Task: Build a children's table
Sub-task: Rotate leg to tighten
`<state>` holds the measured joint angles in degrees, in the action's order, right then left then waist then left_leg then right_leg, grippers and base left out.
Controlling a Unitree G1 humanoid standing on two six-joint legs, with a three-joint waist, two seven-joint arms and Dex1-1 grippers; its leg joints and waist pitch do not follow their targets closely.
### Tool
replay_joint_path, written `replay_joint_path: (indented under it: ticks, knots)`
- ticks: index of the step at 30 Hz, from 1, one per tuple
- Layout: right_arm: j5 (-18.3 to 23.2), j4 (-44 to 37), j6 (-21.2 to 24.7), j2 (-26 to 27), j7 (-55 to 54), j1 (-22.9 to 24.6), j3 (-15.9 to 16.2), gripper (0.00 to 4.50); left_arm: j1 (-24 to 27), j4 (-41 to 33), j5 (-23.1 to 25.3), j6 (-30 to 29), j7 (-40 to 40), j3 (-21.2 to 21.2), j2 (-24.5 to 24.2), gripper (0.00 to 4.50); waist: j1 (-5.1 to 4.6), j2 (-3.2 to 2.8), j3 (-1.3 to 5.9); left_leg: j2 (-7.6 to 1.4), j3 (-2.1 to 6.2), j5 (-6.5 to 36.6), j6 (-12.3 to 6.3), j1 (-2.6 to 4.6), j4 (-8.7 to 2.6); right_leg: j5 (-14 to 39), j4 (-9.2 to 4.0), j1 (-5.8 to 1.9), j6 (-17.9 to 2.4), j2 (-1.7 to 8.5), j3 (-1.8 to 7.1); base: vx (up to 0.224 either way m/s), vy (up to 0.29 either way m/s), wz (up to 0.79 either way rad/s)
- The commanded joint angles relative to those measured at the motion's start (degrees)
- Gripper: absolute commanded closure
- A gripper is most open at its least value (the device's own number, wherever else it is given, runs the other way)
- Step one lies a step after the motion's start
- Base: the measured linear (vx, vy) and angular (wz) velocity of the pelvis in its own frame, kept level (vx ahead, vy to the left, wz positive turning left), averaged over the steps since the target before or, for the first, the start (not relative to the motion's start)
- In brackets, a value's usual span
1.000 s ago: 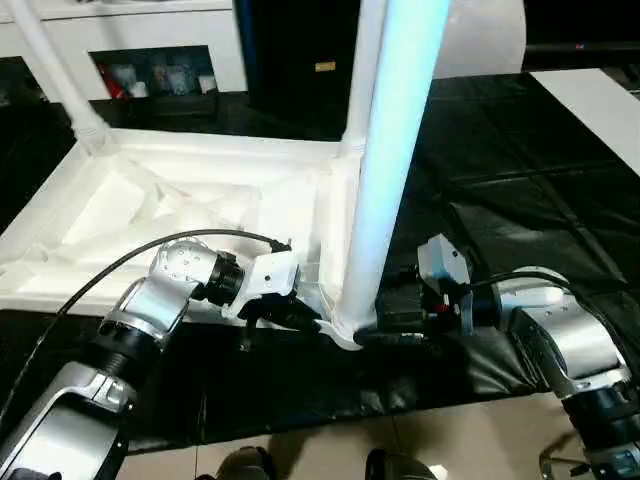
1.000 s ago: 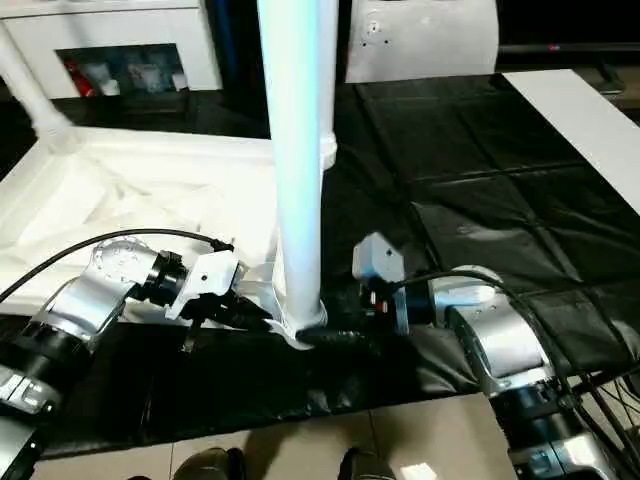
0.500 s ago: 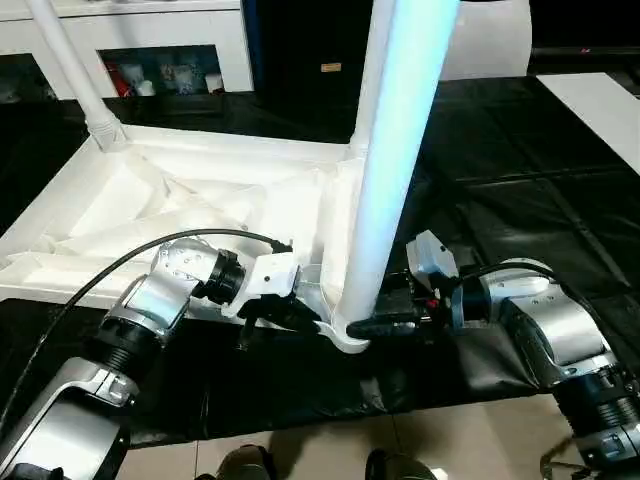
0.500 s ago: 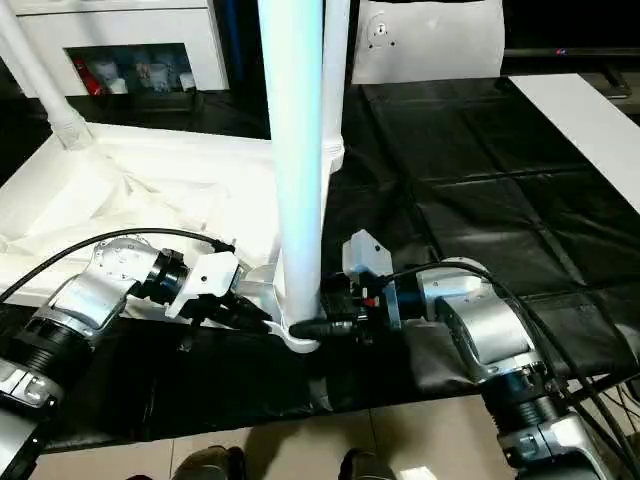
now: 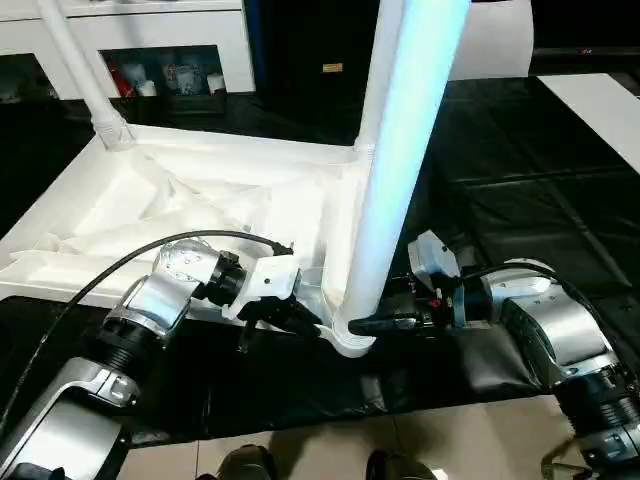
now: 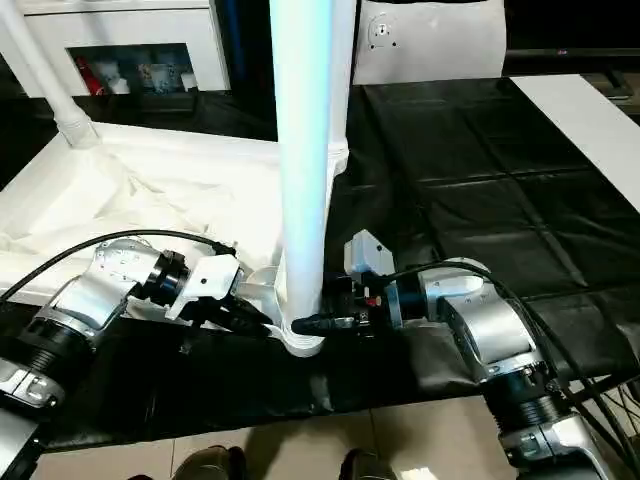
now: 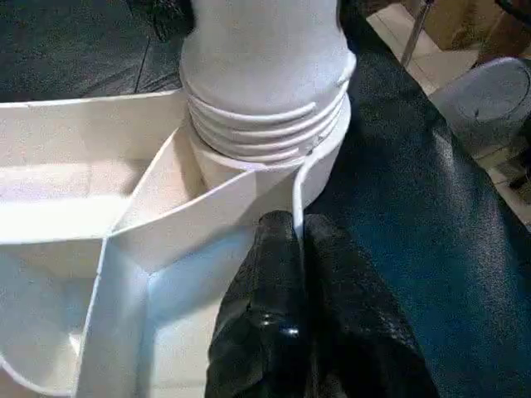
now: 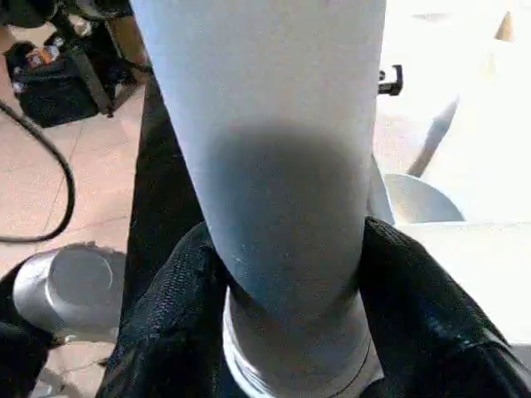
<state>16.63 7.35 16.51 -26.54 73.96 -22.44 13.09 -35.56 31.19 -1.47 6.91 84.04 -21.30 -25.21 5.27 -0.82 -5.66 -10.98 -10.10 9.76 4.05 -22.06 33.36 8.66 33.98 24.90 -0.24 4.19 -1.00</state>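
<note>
Evidently three long white tapered tube legs (image 5: 405, 150) stood in corner sockets of the upturned white ribbed plastic tabletop (image 5: 190, 205) on the black mat; the fourth corner lay out of frame. The left claw (image 7: 296, 249) pinched the tabletop's rim wall beside the near socket, fingers nearly together, while the right claw (image 8: 286, 290) clasped the near leg's base, half-spread.

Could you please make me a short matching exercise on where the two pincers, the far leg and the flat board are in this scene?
Things:
1. left pincer
2. right pincer
3. far leg
4. board

Places or states:
A. lying flat on the black mat at the robot's right
B. closed on the near leg's base
C. upright in the tabletop's far left corner
D. pinching the tabletop's thin edge beside the near socket

Pairs: 1-D, 2-B, 3-C, 4-A
</note>
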Motion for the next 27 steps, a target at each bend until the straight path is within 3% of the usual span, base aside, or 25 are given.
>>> replay_joint_path:
  ticks: [1, 3, 5, 6, 7, 9, 11, 12, 13, 14, 17, 18, 21, 27]
  knots:
    - [1.9, -2.5, 4.2, 2.4, -4.1, 1.6, 0.0, 2.54, -0.7, -0.7, 0.9, -2.7, -4.5, -0.3, 2.3, 4.5, -0.61, 0.48, 3.77, -1.66, -0.17, 14.2, -2.45, 1.04, -4.13, 17.4, -3.91, -3.08, -12.3, 2.57, 1.49, 0.0, 0.0, 0.0]
    - [1.2, -2.7, 6.3, 5.2, -9.9, 2.0, -0.9, 2.55, -1.3, -0.5, 2.1, -5.6, -9.4, 0.3, 4.1, 4.5, -0.64, 0.14, 3.54, -1.6, 0.05, 15.7, -1.71, 1.08, -4.35, 20.7, -4.16, -2.87, -11.3, 2.7, 1.46, 0.0, 0.0, 0.0]
    - [0.5, -2.5, 6.9, 6.7, -12.7, 2.1, -1.1, 2.55, -1.5, -0.6, 2.5, -7.4, -11.8, 0.6, 5.0, 4.5, -1.01, 0.39, 3.34, -1.41, 0.26, 17.9, -0.53, 1.12, -4.47, 25.3, -4.6, -2.65, -9.8, 2.74, 1.36, 0.0, 0.0, 0.0]
    - [-1.2, -2.5, 7.6, 9.5, -18.2, 2.2, -1.3, 2.55, -1.5, -1.3, 2.4, -11.1, -15.9, 1.7, 7.1, 4.5, -1.29, 0.22, 3.23, -1.29, 0.3, 18.6, 0.19, 1.07, -4.62, 27.8, -4.82, -2.62, -8.5, 2.71, 1.34, 0.0, 0.0, 0.0]
    - [-1.7, -2.3, 10.1, 13.6, -24.6, 2.2, -2.2, 2.55, -1.4, -2.8, 1.8, -15.2, -20.6, 3.1, 9.7, 4.5, -1.49, 0.23, 3.11, -1.12, 0.43, 19.8, 0.6, 1.45, -4.55, 31.0, -5.35, -2.25, -7.4, 2.81, 1.3, 0.0, 0.0, 0.0]
    - [-1.7, -2.5, 10.9, 14.8, -26.3, 2.3, -2.6, 2.55, -1.2, -3.3, 1.8, -16.2, -21.8, 3.4, 10.4, 4.5, -2.33, 0.38, 3.12, -0.9, 0.77, 19.8, 1.03, 0.9, -4.72, 33.0, -5.41, -2.55, -6.3, 2.86, 1.11, 0.0, 0.0, 0.0]
    - [-1.9, -1.7, 12.7, 19.7, -33.2, 1.9, -4.1, 2.55, -1.2, -4.7, 1.9, -20.1, -27.3, 4.9, 13.3, 4.5, -3.47, 0.38, 3.08, -0.86, 0.94, 20.4, 0.85, 0.55, -4.9, 32.7, -5.55, -2.5, -5.6, 2.7, 0.95, 0.0, 0.0, 0.0]
    - [-2.0, -1.4, 12.7, 20.4, -34.2, 1.8, -4.2, 2.55, -1.2, -4.8, 2.0, -20.6, -28.4, 5.2, 13.8, 4.5, -3.62, 0.32, 3.17, -0.83, 0.96, 20.4, 0.7, 0.61, -4.84, 32.4, -5.57, -2.48, -5.7, 2.71, 0.93, 0.0, 0.0, 0.0]
    - [-3.1, -0.1, 13.0, 25.0, -40.9, 1.3, -5.2, 2.55, -1.5, -5.4, 2.8, -23.9, -35.2, 6.9, 16.9, 4.5, -3.99, 0.47, 3.31, -0.85, 0.92, 19.6, 0.53, 0.43, -4.8, 31.4, -5.51, -2.48, -6.0, 2.73, 0.95, 0.0, 0.0, 0.0]
    - [-3.2, 0.0, 13.1, 25.2, -41.2, 1.3, -5.2, 2.55, -1.6, -5.4, 2.8, -24.1, -35.5, 7.0, 17.1, 4.5, -4.05, 0.44, 3.37, -0.76, 0.9, 19.1, 0.47, 0.46, -4.78, 30.8, -5.61, -2.51, -6.1, 2.7, 0.88, 0.0, 0.0, 0.0]
    - [-8.0, 5.3, 11.5, 32.0, -54.7, -0.8, -6.8, 2.55, -2.5, -5.4, 5.1, -27.9, -51.3, 11.4, 23.6, 4.5, -5.26, 0.46, 3.3, -0.78, 0.78, 19.3, 0.08, 0.49, -4.81, 28.0, -5.66, -2.37, -7.2, 2.42, 0.81, 0.0, 0.0, 0.0]
    - [-8.0, 5.3, 11.5, 32.0, -54.7, -0.8, -6.8, 2.55, -2.5, -5.4, 5.1, -27.9, -51.3, 11.4, 23.6, 4.5, -5.28, 0.44, 3.36, -0.69, 0.74, 19.0, 0.04, 0.55, -4.79, 27.7, -5.78, -2.39, -7.2, 2.4, 0.78, 0.0, 0.0, 0.0]
    - [-9.1, 5.8, 9.7, 33.1, -57.5, -1.0, -7.5, 1.85, -2.5, -6.0, 5.9, -28.0, -52.8, 11.4, 24.4, 4.5, -5.23, 0.48, 3.55, -0.7, 0.53, 18.0, -1.37, 0.62, -4.72, 23.8, -5.78, -2.5, -7.3, 2.26, 1.08, 0.0, 0.0, 0.0]
    - [-9.8, 4.2, 7.0, 34.1, -58.6, -0.3, -8.5, 1.37, -1.0, -8.7, 7.0, -28.1, -49.9, 8.7, 23.2, 4.5, -4.85, 0.1, 3.89, -0.66, 0.16, 13.4, -3.19, 0.42, -4.51, 14.4, -4.99, -3.09, -10.0, 2.17, 1.2, 0.0, 0.0, 0.0]
